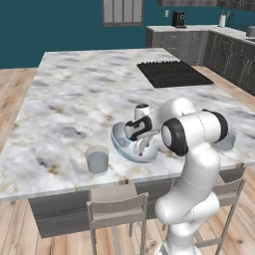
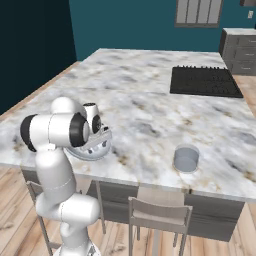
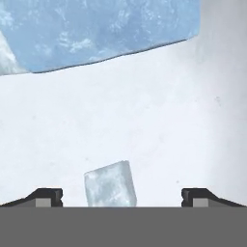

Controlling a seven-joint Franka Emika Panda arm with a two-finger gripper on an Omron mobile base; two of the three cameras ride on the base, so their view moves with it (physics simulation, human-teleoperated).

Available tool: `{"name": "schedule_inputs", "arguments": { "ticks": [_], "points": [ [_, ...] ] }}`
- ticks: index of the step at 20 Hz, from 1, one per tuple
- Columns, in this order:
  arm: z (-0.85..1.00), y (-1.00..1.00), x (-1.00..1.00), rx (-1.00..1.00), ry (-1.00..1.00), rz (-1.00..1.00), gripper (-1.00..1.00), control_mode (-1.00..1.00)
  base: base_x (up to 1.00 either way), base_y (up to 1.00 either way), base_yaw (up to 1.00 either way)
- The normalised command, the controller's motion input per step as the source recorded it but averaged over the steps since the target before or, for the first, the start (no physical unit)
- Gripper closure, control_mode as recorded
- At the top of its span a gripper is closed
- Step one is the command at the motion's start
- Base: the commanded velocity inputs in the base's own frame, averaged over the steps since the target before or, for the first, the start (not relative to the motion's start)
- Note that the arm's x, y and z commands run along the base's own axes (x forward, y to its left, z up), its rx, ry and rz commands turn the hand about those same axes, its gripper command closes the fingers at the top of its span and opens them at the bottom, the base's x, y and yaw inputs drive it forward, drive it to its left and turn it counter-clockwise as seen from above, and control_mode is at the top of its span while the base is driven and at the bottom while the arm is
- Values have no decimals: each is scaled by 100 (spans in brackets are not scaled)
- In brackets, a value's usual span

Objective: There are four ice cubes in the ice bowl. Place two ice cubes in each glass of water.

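Hand view: the gripper [image 3: 123,195] hangs inside the pale ice bowl [image 3: 159,116], jaws spread wide and holding nothing; one ice cube [image 3: 110,185] lies between the fingertips [image 3: 47,195], touching neither, and a second, cropped cube [image 3: 96,31] lies beyond

In the left base view the arm covers much of the bowl [image 1: 122,144], a glass of water [image 1: 97,159] nearby

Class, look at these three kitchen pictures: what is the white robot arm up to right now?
The white arm has its two-finger gripper lowered into the wide, shallow, pale blue-grey glass bowl near the front edge of the marble island counter. The jaws stand open on either side of a small translucent ice cube, which is not gripped yet; a larger-looking blue cube lies beyond. One short clear tumbler of bluish water waits on one side of the bowl, a second tumbler on the other.
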Motion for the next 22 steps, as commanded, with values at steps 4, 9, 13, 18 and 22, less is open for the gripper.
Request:
{"name": "schedule_inputs", "arguments": {
  "ticks": [4,9,13,18,22],
  "points": [
    [-1,7,8,0,-3,1,-100,-100,0,0,0],
    [-2,20,0,0,-7,0,-100,-100,0,0,0],
    [-19,11,0,0,-5,0,-100,-100,0,0,0],
    [-36,1,0,-3,-1,0,100,-100,0,0,0],
    [-45,0,0,-3,0,0,100,-100,0,0,0]
  ]
}}
